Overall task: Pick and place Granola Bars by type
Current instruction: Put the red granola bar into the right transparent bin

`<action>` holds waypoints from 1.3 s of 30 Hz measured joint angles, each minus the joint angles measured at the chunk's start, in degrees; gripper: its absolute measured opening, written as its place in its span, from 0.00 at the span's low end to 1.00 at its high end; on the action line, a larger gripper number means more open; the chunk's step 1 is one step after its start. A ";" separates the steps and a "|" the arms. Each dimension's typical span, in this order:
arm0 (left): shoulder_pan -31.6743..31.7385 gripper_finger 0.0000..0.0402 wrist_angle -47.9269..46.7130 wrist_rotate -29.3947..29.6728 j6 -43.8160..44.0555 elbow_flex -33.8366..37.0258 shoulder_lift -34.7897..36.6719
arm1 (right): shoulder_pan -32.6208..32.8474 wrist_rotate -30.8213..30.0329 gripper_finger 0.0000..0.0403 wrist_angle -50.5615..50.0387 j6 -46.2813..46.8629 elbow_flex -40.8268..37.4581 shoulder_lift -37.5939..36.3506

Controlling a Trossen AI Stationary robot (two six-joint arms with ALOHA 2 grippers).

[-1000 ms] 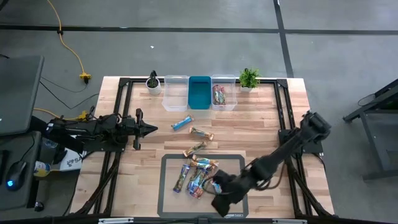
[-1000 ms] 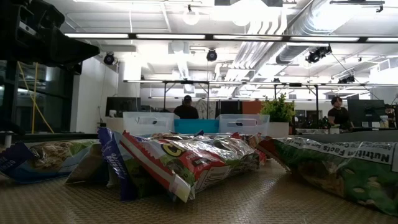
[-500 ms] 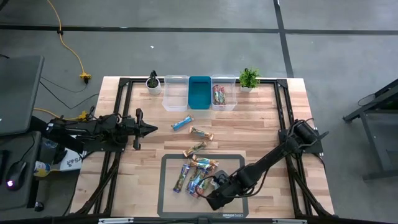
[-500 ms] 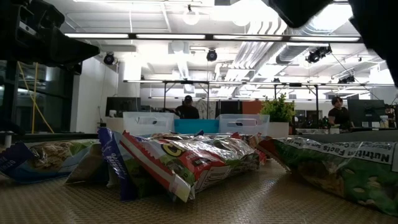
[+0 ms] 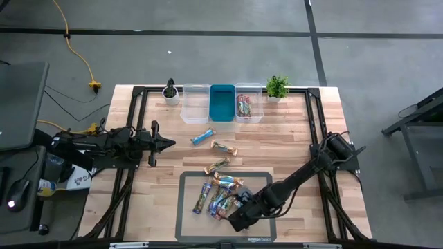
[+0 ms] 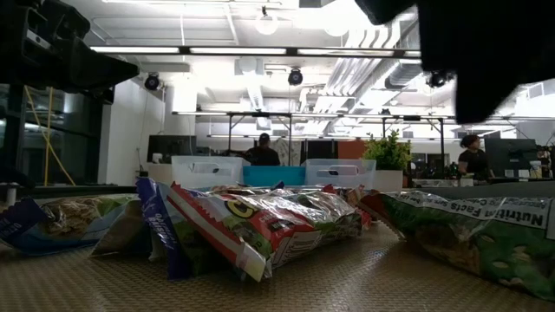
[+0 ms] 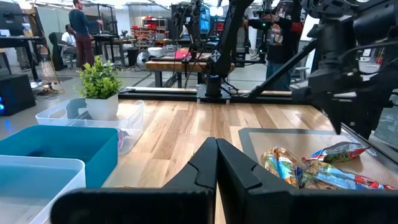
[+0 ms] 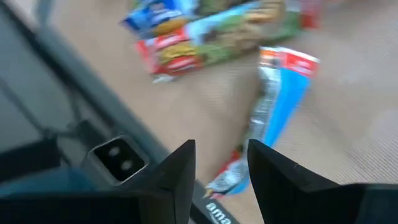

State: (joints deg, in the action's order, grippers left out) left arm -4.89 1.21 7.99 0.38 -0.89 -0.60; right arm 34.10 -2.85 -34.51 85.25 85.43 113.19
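Wooden table, right gripper part-open, empty, over granola bars on mat; next descend, clamp one.

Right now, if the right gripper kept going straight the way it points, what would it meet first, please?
Probably the blue bar lying on the grey mat; the open right gripper points down at it, though depth is unclear.

A wooden table carries a dark mat at its front edge, three bins and two small plants along the back, loose granola bars mid-table.
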 joint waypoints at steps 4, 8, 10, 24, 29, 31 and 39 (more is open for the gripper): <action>-0.01 0.00 0.00 0.00 0.00 0.00 -0.01 | -0.75 1.50 0.32 4.74 -10.17 0.00 0.00; 0.00 0.00 0.01 0.00 -0.02 0.00 -0.01 | -0.84 -3.71 0.32 10.61 -12.11 0.00 0.00; -0.02 0.00 0.02 0.00 0.00 0.00 -0.02 | -0.84 -5.81 0.32 11.19 -10.68 0.00 0.00; 0.00 0.00 0.01 0.00 -0.01 -0.01 0.00 | -2.21 -1.50 0.33 -5.45 0.25 0.00 0.07; -0.02 0.00 0.01 0.00 0.00 -0.01 -0.02 | -2.24 -0.16 0.38 -5.72 -0.58 0.00 0.74; 0.00 0.00 0.00 0.00 -0.02 -0.02 0.00 | -2.20 0.82 0.42 -5.14 -0.79 0.00 1.25; -0.01 0.00 0.01 0.03 -0.01 -0.01 0.00 | -1.80 1.22 0.58 -3.79 -0.35 0.00 3.87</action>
State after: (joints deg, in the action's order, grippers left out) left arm -4.90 1.22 8.02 0.37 -0.90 -0.60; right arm 32.29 -1.63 -38.30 84.91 85.43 117.05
